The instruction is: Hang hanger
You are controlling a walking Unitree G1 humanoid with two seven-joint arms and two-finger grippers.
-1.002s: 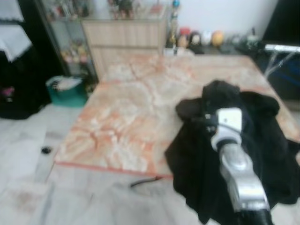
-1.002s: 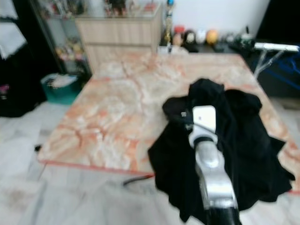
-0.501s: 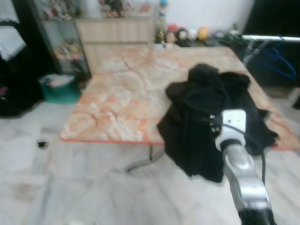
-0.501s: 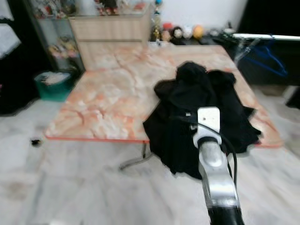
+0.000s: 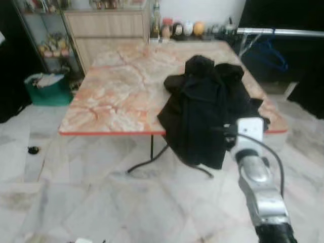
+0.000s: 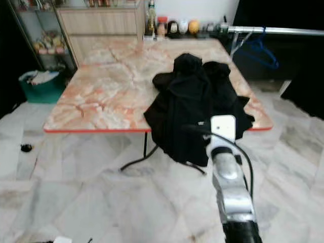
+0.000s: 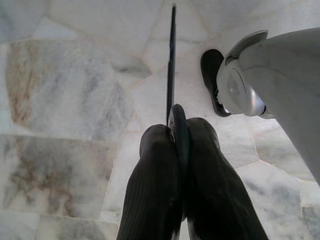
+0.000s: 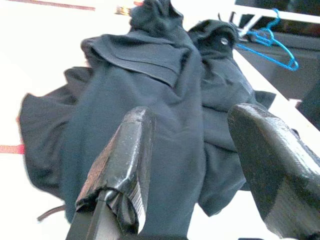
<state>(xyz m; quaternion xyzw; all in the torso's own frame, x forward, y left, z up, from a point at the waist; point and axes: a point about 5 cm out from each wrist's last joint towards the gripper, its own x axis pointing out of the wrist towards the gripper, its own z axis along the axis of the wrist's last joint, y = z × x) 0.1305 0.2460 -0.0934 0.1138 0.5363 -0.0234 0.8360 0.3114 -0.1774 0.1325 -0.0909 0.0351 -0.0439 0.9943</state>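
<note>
My left gripper (image 7: 178,122) hangs low over the marble floor. It is shut on a thin black hanger (image 7: 172,65) seen edge-on. A black garment (image 5: 207,109) lies bunched on the marble table (image 5: 114,96) and drapes over its front edge. My right arm (image 5: 255,177) reaches toward that cloth from in front of the table. The right gripper (image 8: 192,120) is open, with nothing between its fingers and the garment just beyond them. A blue hanger (image 5: 271,53) hangs from a silver rail (image 5: 283,32) at the far right.
A teal bin (image 5: 48,88) stands left of the table, and a wooden cabinet (image 5: 109,25) stands behind it. Bottles and round ornaments (image 5: 177,28) line the back. Thin black metal legs curve under the table. My own leg (image 7: 270,70) is beside the left gripper.
The camera has backed away from the table, so the table and garment look farther off. My right gripper, earlier over the garment, is now in front of the table edge.
</note>
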